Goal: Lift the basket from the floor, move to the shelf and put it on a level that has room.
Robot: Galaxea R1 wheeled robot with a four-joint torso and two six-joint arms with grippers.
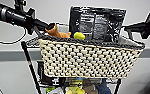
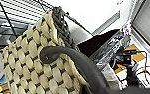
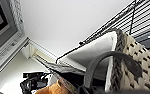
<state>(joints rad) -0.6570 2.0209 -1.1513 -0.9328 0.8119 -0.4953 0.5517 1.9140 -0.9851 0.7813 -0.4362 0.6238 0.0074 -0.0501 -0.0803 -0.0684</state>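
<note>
- Basket (image 1: 91, 58) up high, at top level (image 1: 32, 41) of shelf (image 1: 28, 62), between my 2 arms.
- Step: putting it down, I think.
- Can't tell if L or R pincer is open.
- Next: lower it flat, slow, onto level.

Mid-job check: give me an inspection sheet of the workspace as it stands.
Surface: black wire rack, top tier partly hidden behind the basket.
Job's things: woven basket raised at the rack's top; whether it rests there, cannot tell.
Clutter: black packet, orange item and yellow-green item inside; goods on lower tiers.
Grippers: at the basket's ends, fingers unclear.
Cables: black cable under the left arm.
Surroundings: pale wall.
</note>
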